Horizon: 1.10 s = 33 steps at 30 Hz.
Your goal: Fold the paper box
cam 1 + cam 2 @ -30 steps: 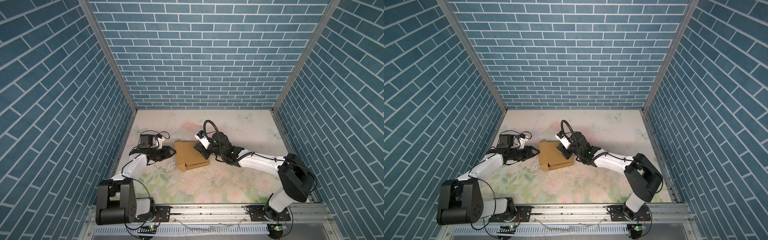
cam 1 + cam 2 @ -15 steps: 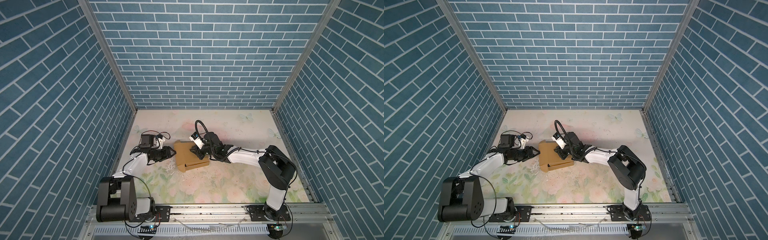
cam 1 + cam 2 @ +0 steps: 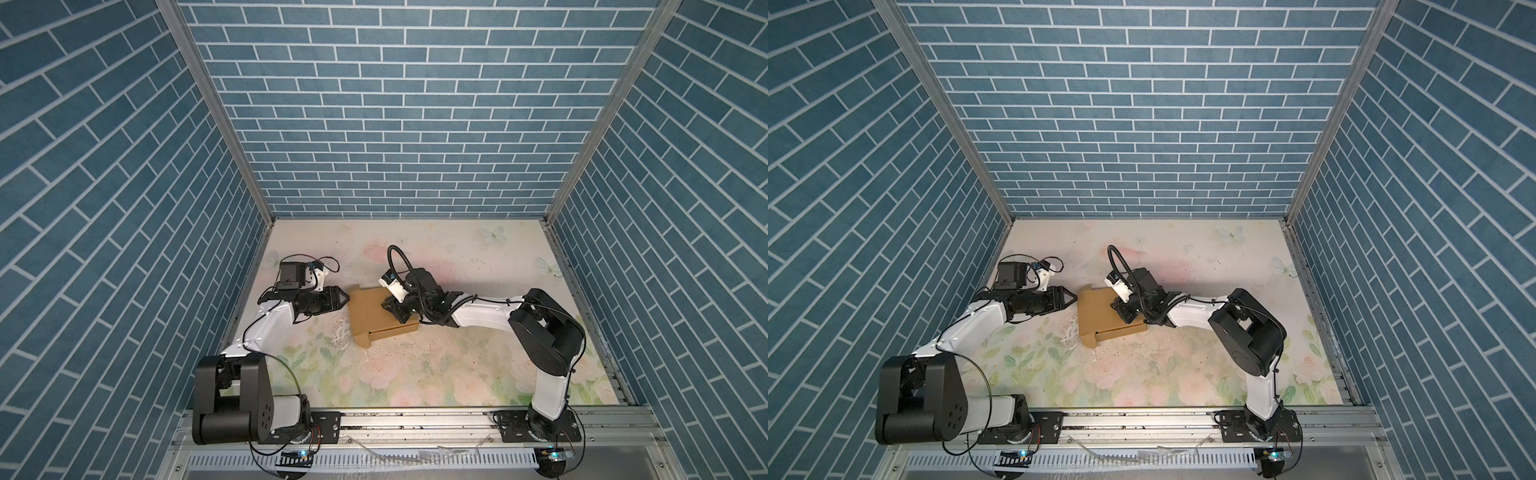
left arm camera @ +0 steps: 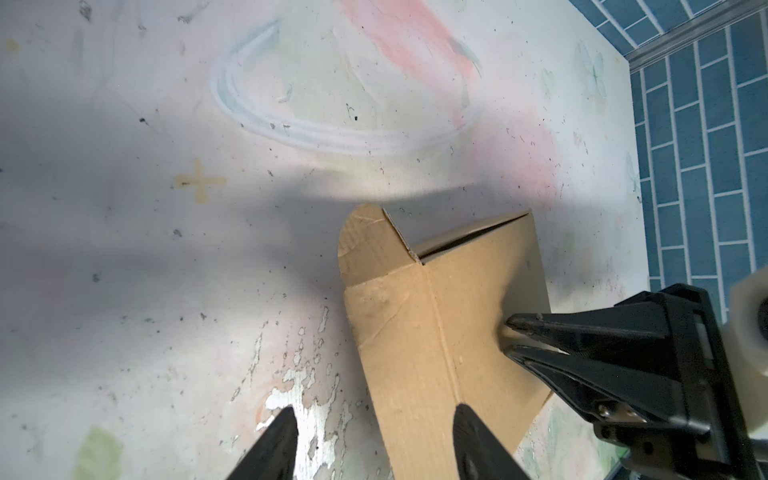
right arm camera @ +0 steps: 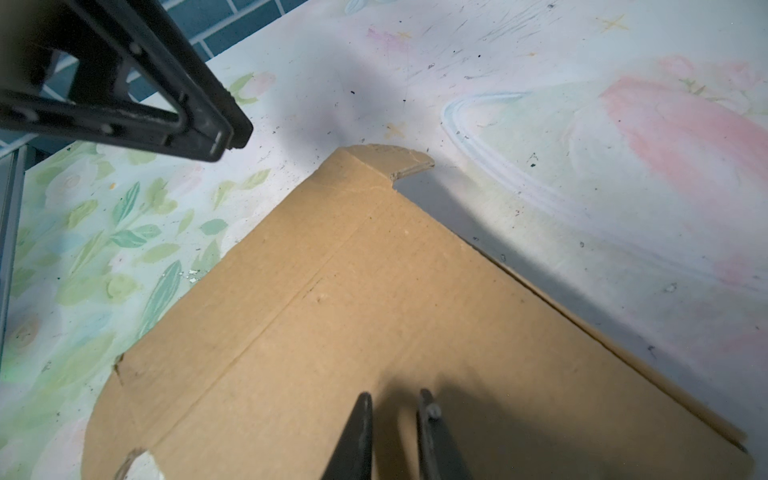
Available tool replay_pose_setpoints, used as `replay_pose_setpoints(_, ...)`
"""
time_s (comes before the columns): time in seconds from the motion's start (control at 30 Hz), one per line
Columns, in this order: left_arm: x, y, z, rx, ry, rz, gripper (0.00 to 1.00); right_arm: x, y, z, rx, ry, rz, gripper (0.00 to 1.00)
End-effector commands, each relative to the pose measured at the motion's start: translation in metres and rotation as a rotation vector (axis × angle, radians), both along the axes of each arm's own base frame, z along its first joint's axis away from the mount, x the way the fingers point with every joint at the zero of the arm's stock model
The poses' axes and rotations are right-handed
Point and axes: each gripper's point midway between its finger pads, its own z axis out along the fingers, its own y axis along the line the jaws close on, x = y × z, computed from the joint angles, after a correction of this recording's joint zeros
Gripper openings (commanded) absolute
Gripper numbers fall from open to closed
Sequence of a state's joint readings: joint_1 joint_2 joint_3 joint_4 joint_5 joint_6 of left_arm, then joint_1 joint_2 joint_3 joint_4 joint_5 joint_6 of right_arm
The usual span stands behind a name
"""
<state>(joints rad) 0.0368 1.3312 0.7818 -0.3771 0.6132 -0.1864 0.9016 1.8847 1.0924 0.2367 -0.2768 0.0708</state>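
As viewed from above in both top views, shows the paper box [image 3: 368, 316] [image 3: 1096, 316] resting on the floral table [image 3: 415, 374], a little toward 9 o'clock of the table's middle, top panel folded down flat. Carries a rounded tab [image 4: 361, 245] at its 11 o'clock corner, bent off the top panel, and a second flap [image 3: 362, 337] jutting toward 6 o'clock past the front wall, with a dark slit [image 3: 390, 330] left open along that wall. Places the left gripper [image 3: 345, 296] [image 3: 1074, 297] at 9 o'clock of the box, tips just beside the side edge; contact not decidable from above. From the left wrist, shows the same gripper [image 4: 374, 410] released: fingers [image 4: 282, 432] well apart, one over bare table, one over the cardboard edge, nothing clasped. From the right wrist, sets it [image 5: 237, 133] near the tabbed corner [image 5: 390, 158] and apart from it. Brings the right gripper [image 3: 388, 306] [image 3: 1115, 306] in from 3 o'clock, tips set down on the top panel's 3 o'clock half. Shows its jaws drawn nearly together, a slim gap remaining, tips [image 4: 508, 332] [image 5: 394, 395] against plain cardboard and nothing clamped between them.
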Motion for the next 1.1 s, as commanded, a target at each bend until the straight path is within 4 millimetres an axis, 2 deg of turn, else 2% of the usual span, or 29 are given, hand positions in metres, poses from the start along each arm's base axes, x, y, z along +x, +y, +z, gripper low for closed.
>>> replay_pose_setpoints(0.0, 0.004, 0.01, 0.01, 0.035, -0.029, 0.014, 0.62, -0.013, 0.007, 0.029, 0.022, -0.044, 0.071, 0.21)
replay_pose_setpoints(0.07, 0.005, 0.013, 0.012, 0.045, -0.042, 0.02, 0.64, -0.02, 0.014, 0.038, 0.057, -0.068, 0.108, 0.2)
replay_pose_setpoints(0.13, 0.006, 0.014, 0.012, 0.051, -0.052, 0.019, 0.64, -0.025, 0.02, 0.035, 0.069, -0.071, 0.139, 0.18)
replay_pose_setpoints(0.3, 0.007, 0.02, 0.016, 0.065, -0.053, 0.033, 0.66, -0.034, 0.026, 0.006, 0.008, -0.038, 0.178, 0.13)
replay_pose_setpoints(0.43, 0.007, 0.02, 0.016, 0.069, -0.066, 0.03, 0.68, -0.036, 0.02, -0.029, -0.04, -0.014, 0.171, 0.13)
replay_pose_setpoints(0.5, 0.007, 0.021, 0.016, 0.068, -0.061, 0.033, 0.68, -0.037, 0.016, -0.037, -0.078, -0.002, 0.174, 0.13)
replay_pose_setpoints(0.53, 0.008, 0.021, 0.017, 0.068, -0.061, 0.034, 0.68, -0.038, 0.014, -0.036, -0.088, -0.004, 0.177, 0.13)
replay_pose_setpoints(0.67, 0.009, 0.021, 0.016, 0.066, -0.075, 0.031, 0.68, -0.039, 0.013, -0.009, -0.073, -0.064, 0.209, 0.14)
replay_pose_setpoints(0.83, 0.01, 0.02, 0.021, 0.063, -0.075, 0.025, 0.68, -0.036, 0.024, 0.029, -0.003, -0.108, 0.231, 0.14)
replay_pose_setpoints(0.93, 0.011, 0.019, 0.021, 0.064, -0.094, 0.015, 0.68, -0.028, 0.032, 0.03, 0.037, -0.127, 0.215, 0.14)
replay_pose_setpoints(1.07, 0.011, 0.021, 0.024, 0.071, -0.09, 0.014, 0.68, 0.005, 0.038, 0.028, 0.004, -0.124, 0.14, 0.15)
